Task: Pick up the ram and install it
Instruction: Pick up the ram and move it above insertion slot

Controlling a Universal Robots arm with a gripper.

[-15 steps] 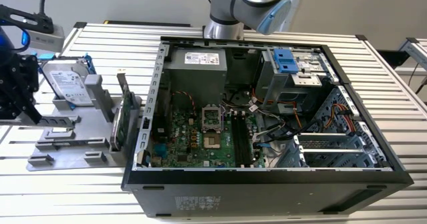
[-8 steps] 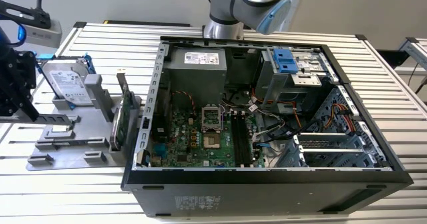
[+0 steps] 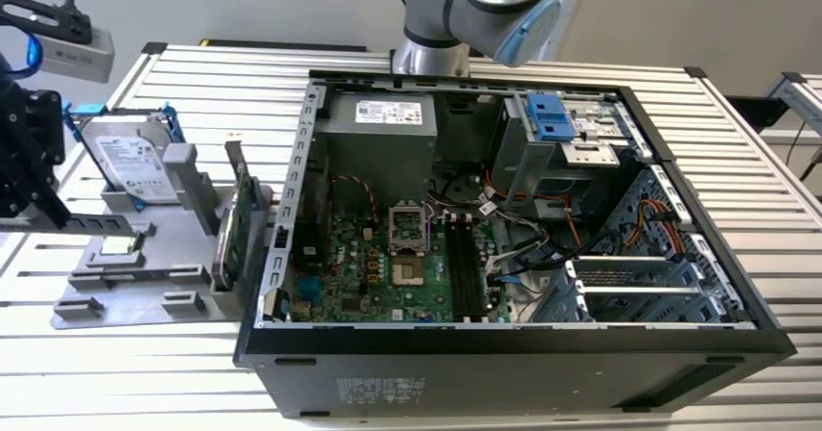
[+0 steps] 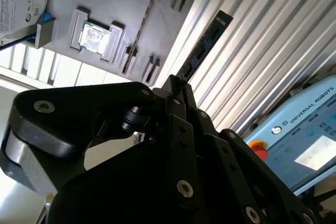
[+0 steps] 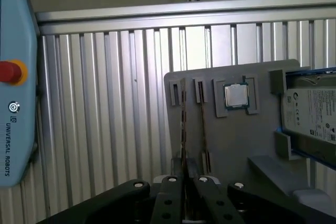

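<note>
Second wrist view: the gripper (image 4: 176,83) has its black fingers (image 4: 184,129) clenched on the ram (image 4: 203,43). The stick juts out from the fingertips over the slatted table (image 4: 273,51) and touches nothing else. In the first wrist view the ram (image 5: 182,129) is seen edge-on, rising from between the fingers in front of the grey tray (image 5: 236,145). A second stick (image 5: 203,129) sits in a tray slot just beside it, then a chip (image 5: 236,96) and the drive (image 5: 310,114). In the exterior view the gripper hangs at the exterior view's left, beside the tray (image 3: 141,301) with its upright card (image 3: 242,195). It is well apart from the open case (image 3: 514,344), whose board slots (image 3: 469,267) are at the middle.
</note>
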